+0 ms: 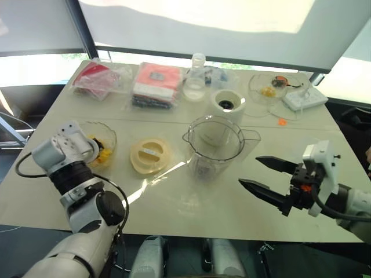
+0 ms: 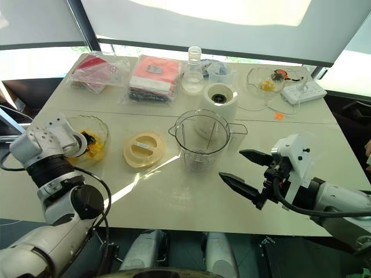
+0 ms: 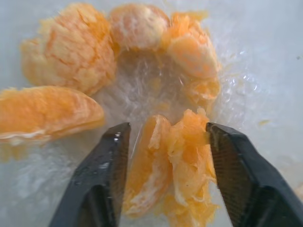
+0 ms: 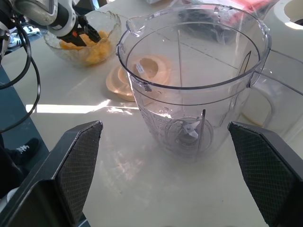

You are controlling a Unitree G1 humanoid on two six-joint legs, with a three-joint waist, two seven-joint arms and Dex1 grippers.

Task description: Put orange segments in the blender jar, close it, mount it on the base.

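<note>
On the blender jar (image 4: 189, 90), no legible writing.

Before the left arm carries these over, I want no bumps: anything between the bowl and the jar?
Only the flat lid lies on the table between the bowl and the jar; carried above it, the segments pass freely. The jar's mouth is uncovered.

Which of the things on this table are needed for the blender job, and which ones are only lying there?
Needed:
orange segments, in the scalloped bowl
blender jar
base
pale-yellow lid
left claw, closing around two segments

Only lying there:
flask-shaped bottle
red packets
second bowl
white power strip
orange scrap
</note>
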